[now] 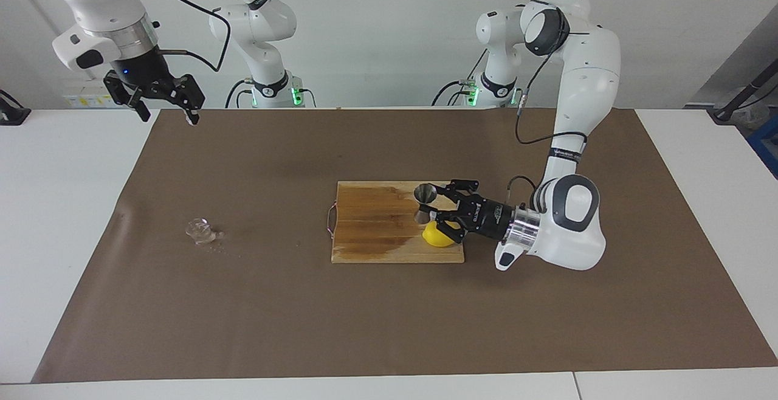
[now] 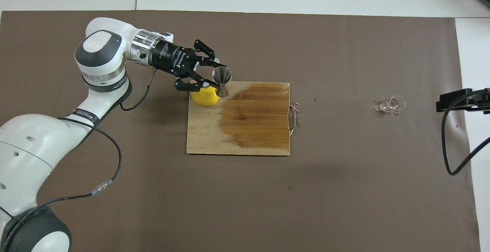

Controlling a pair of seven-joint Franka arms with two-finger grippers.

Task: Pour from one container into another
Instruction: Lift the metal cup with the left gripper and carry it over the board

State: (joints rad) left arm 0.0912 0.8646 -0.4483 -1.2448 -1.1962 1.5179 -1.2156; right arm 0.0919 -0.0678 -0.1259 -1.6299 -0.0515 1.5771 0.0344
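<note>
The left gripper (image 1: 433,208) is clamped around the wide upper end of a metal jigger (image 1: 423,203), holding it upright in the air over a wooden cutting board (image 1: 371,230), above a lemon (image 1: 435,237). The clear glass cup (image 1: 199,230) sits toward the right arm's end of the table, droplets around it. The right gripper (image 1: 163,103) waits, fingers spread, empty. Advice — keep the jigger level and clear of the lemon, setting it down within pouring reach of the cup.
</note>
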